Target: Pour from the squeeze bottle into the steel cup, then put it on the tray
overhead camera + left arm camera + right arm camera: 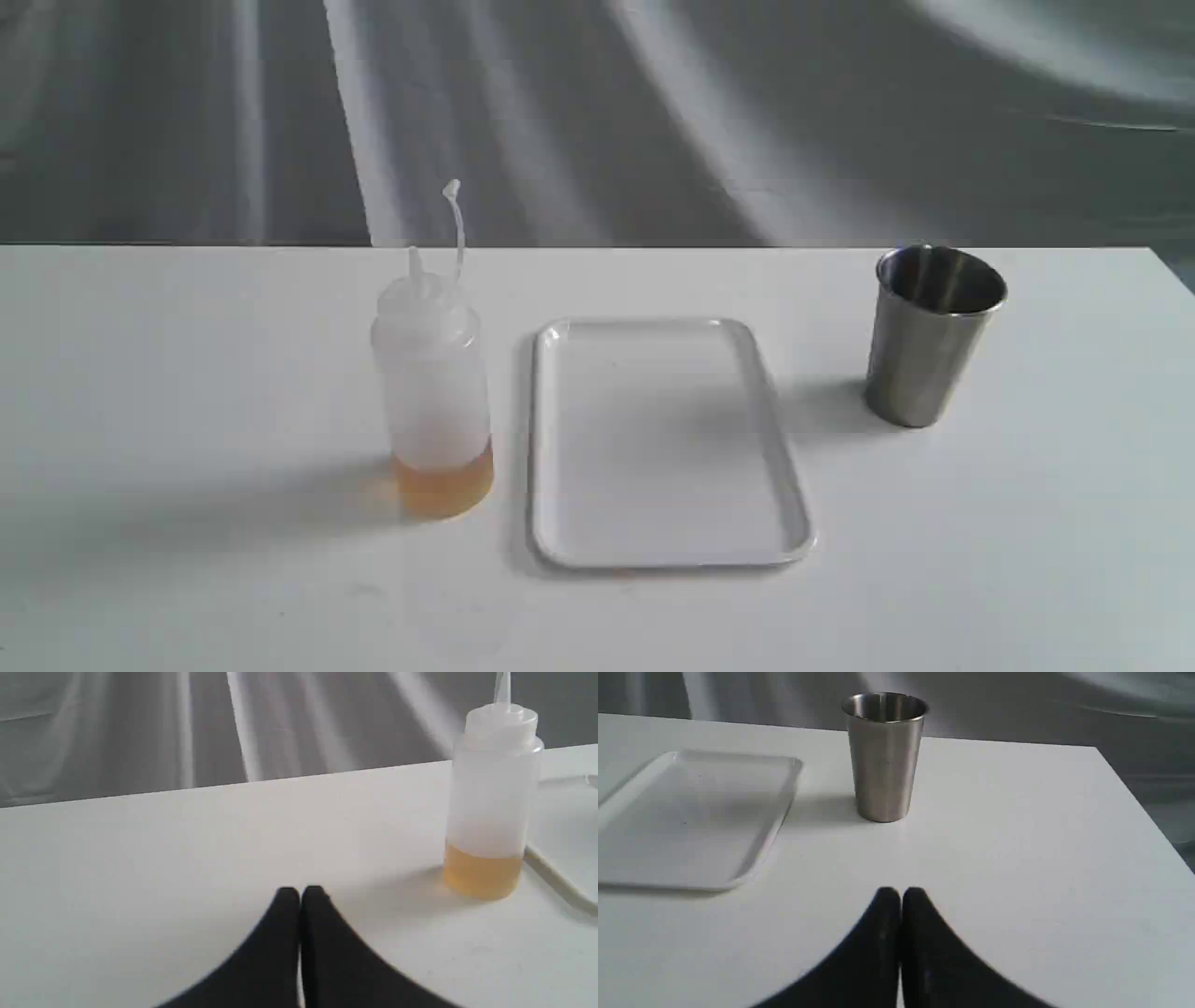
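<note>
The squeeze bottle (434, 392) stands upright left of the tray (560, 448), a band of amber liquid at its bottom and its cap strap sticking up. It shows too in the left wrist view (490, 802), well off to the side of my left gripper (301, 893), whose black fingers are pressed together, holding nothing. The steel cup (929, 336) stands upright right of the tray. In the right wrist view the cup (883, 760) is straight ahead of my right gripper (901, 895), which is shut and holds nothing. Neither gripper appears in the exterior view.
The white table (187, 373) ends at a far edge against a grey draped backdrop (653, 112). Its right edge (1148, 812) runs well away from the cup. The tray holds nothing.
</note>
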`<action>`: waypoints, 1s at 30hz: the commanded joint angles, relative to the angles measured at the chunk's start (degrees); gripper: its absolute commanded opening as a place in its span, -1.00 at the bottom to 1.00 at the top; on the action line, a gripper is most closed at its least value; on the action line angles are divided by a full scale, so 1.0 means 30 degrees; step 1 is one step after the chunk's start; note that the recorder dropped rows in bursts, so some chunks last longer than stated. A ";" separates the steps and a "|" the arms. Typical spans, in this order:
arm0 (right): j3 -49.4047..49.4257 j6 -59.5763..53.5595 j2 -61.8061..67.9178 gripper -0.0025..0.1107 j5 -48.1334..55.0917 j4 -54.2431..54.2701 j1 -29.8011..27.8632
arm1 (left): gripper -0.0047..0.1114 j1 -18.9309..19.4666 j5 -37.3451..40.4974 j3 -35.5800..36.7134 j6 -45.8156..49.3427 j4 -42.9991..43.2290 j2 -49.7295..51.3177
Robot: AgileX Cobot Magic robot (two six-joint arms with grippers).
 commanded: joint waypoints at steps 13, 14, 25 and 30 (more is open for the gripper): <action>0.0068 0.0025 -0.0124 -0.96 0.0039 -0.0015 -0.0125 | -0.92 -0.0110 -0.0131 0.0085 -0.0087 -0.0012 -0.0049; 0.0068 0.0025 -0.0124 -0.96 0.0039 -0.0015 -0.0125 | -0.92 -0.0110 -0.0131 0.0085 -0.0087 -0.0012 -0.0049; -0.0121 0.0034 -0.0124 -0.96 0.0510 0.1166 -0.0125 | -0.92 -0.0110 -0.0131 0.0085 -0.0050 -0.0012 -0.0049; -0.2587 -0.0022 -0.0124 -0.96 0.2041 0.1574 -0.0125 | -0.92 -0.0110 -0.0131 0.0085 -0.0085 -0.0012 -0.0049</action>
